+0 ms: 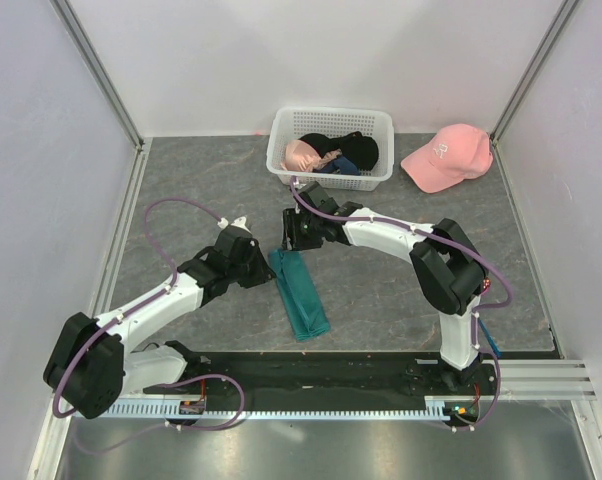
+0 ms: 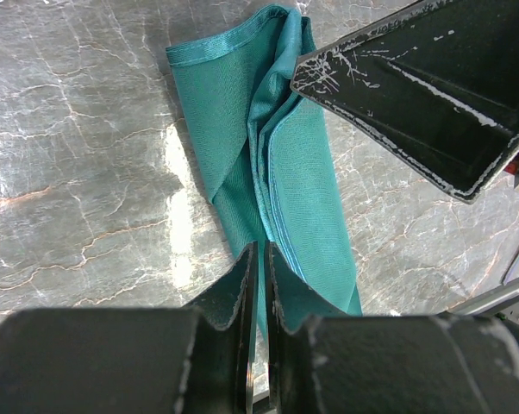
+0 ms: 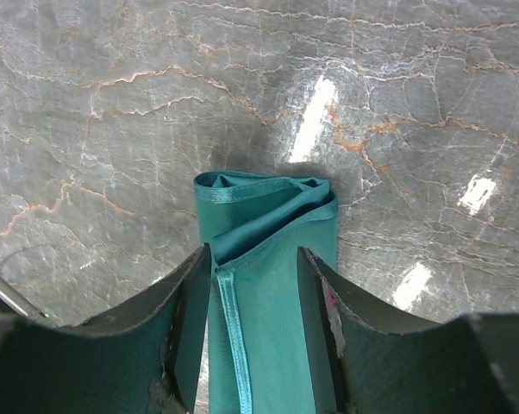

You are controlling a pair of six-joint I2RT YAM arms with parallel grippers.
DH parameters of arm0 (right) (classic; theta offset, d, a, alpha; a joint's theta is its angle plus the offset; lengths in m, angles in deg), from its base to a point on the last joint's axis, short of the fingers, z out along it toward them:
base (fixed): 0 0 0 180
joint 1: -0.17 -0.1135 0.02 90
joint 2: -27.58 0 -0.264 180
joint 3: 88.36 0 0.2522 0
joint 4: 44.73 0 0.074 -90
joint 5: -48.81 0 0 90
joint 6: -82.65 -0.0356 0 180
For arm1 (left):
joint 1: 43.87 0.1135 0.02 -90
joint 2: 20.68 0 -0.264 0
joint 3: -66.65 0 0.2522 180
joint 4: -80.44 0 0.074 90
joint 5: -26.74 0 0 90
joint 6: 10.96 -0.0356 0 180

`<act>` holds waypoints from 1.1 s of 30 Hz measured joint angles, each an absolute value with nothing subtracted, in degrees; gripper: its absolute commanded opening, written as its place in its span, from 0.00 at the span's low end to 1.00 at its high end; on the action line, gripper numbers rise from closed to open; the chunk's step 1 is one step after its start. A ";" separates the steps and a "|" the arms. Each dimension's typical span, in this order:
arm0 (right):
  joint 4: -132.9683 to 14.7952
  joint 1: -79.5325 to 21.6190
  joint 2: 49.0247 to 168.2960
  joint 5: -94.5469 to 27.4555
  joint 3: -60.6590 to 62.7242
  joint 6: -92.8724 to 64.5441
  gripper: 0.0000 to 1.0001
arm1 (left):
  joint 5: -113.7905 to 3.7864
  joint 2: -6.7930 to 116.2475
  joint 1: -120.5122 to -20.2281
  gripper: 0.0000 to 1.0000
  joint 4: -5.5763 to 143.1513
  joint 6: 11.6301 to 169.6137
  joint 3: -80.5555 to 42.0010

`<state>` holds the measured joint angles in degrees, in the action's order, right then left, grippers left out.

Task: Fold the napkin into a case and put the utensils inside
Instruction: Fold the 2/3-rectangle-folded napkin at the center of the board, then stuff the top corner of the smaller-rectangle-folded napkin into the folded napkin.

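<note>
Teal cloth lies nearest my bases: the napkin [image 1: 301, 295], already a narrow layered strip, flat on the bench [image 1: 191, 170] between my two arms. Its long axis runs away from me, and the far end leans slightly to my left.

My left end effector [image 2: 261, 250] comes in from the left side of the strip. Its fingers are shut on nothing, above the cloth.

Farther out, my right end effector [image 3: 253, 259] stands over the strip's far end with its fingers apart, the cloth running lengthwise between them. I cannot tell whether the tips touch it. That arm is nearer the far end, so I judge any work there falls to it.

Beyond stand a white lattice basket [image 1: 379, 150] holding garments [image 1: 353, 148] and, to its right, a pink cap [image 1: 446, 157], both well apart from the strip. What look like utensils, a thin blue one and a red one, show at the bench's right edge.
</note>
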<state>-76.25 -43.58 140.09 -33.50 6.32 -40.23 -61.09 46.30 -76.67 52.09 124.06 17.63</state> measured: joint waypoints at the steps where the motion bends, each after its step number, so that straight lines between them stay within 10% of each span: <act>1: -76.25 -43.60 140.09 -33.48 6.32 -40.41 0.52 | -61.09 46.30 -76.67 0.11 52.09 124.06 17.63; 29: -73.93 -44.93 142.89 -34.66 6.72 -44.65 0.45 | -61.66 46.30 -76.56 0.32 51.90 124.01 17.63; 33: -74.04 -45.26 143.80 -35.54 8.09 -44.63 0.42 | -61.74 46.30 -76.56 0.55 51.72 123.90 17.63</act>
<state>-74.04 -45.26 143.80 -35.54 8.09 -44.63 -61.74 46.30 -76.56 51.72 123.90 17.63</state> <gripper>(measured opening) 0.454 0.395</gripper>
